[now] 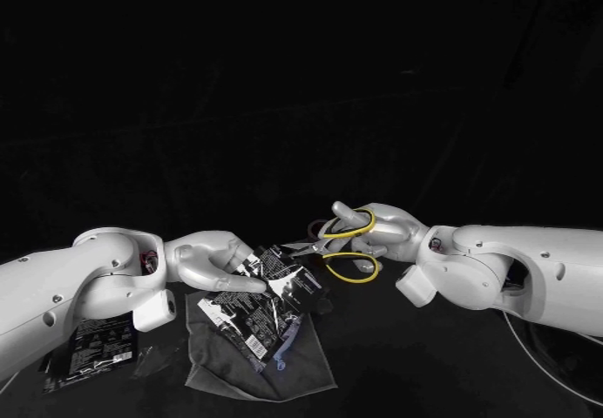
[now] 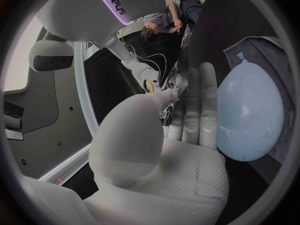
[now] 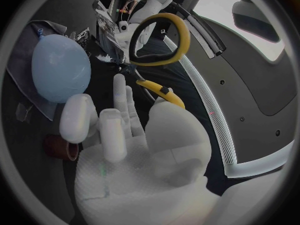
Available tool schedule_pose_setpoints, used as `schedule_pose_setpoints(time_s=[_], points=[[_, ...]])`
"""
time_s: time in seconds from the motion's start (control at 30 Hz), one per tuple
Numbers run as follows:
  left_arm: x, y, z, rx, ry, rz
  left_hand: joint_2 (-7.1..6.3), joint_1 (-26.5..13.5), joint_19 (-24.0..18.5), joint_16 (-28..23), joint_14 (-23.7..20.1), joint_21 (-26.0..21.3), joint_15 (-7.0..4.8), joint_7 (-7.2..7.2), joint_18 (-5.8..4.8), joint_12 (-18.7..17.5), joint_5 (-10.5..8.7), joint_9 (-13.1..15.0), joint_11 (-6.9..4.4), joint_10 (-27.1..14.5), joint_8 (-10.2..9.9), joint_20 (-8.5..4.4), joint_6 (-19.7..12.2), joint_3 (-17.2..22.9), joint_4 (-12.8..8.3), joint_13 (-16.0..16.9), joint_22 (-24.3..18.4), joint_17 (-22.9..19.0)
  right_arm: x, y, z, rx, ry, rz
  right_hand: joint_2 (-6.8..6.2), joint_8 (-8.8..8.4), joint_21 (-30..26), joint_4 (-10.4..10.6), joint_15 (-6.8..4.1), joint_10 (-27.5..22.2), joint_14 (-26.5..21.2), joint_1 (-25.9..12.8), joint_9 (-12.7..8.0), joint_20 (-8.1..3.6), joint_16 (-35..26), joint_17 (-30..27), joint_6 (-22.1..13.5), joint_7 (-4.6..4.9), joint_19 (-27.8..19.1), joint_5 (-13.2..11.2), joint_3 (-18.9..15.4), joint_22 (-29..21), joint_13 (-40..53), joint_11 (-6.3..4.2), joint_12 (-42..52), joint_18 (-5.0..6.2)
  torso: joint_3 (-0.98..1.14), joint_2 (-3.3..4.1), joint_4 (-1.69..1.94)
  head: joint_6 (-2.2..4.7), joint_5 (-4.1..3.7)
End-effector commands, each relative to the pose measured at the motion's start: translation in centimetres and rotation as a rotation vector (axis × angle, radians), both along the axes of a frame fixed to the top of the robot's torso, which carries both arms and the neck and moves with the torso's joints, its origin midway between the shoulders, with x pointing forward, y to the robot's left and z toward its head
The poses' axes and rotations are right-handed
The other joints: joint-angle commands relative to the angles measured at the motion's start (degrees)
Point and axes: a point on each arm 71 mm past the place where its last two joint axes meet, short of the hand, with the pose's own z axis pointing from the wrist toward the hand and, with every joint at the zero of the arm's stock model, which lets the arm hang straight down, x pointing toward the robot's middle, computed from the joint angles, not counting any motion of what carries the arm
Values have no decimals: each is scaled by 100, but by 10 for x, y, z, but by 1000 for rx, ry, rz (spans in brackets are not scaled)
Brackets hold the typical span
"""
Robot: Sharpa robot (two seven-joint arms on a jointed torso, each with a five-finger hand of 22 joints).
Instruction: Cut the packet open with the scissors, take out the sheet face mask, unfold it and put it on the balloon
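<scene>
My left hand (image 1: 213, 261) pinches the packet (image 1: 287, 277) by its side and holds it up over the grey cloth (image 1: 239, 366). My right hand (image 1: 389, 233) has fingers clamped through the yellow loops of the scissors (image 1: 324, 251), with the blades at the packet's upper edge. The packet looks thin, light and slick, so it will probably buckle; I judge it best gripped close beside the cut line.

Scissors (image 1: 342, 251) blade tips, at 9 o'clock of right hand (image 1: 377, 228), are lost in the dark against packet (image 1: 267, 287); can't tell if touching. Packet print too small to read. Balloon (image 1: 284, 344) mostly hidden behind packet, pale blue sliver at its 6 o'clock. Second dark packet (image 1: 94, 344), 8 o'clock on tabletop (image 1: 415, 366), partly under left arm (image 1: 63, 279).
</scene>
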Motion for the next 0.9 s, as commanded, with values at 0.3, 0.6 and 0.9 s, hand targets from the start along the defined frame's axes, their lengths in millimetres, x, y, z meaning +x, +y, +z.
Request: schedule_pose_setpoints(time_s=[0.3, 0.6, 0.9], points=[[3, 3, -1, 2, 18, 0, 28, 37, -8, 20, -7, 40, -33, 20, 74, 16, 20, 690, -3, 28, 18, -19, 25, 116, -87, 9, 10, 9, 9, -25, 8, 49, -56, -154, 67, 79, 104, -29, -39, -21, 179, -78, 19, -13, 36, 82, -15, -3, 72, -23, -20, 853, 71, -14, 68, -53, -1, -3, 1, 64, -10], [8, 14, -3, 10, 16, 34, 25, 38, -9, 20, -8, 43, -31, 26, 74, 14, 20, 696, 1, 27, 15, -19, 25, 118, -89, 13, 12, 16, 21, -57, 23, 32, -99, -229, 153, 159, 178, -55, -55, -22, 203, 139, 37, -27, 58, 131, -22, -20, 114, -23, -89, 880, 169, -30, 122, -67, -5, 4, 3, 63, -10], [7, 18, -2, -8, 10, 43, 24, 40, -10, 19, -9, 45, -30, 28, 74, 13, 20, 699, 2, 26, 14, -18, 24, 120, -92, 15, 14, 19, 35, -91, 28, -13, -121, -308, 242, 249, 199, -107, -65, -53, 218, 502, 50, -40, 65, 151, -63, -27, 126, -22, -195, 891, 288, -40, 165, -71, -19, 6, 4, 33, -13]])
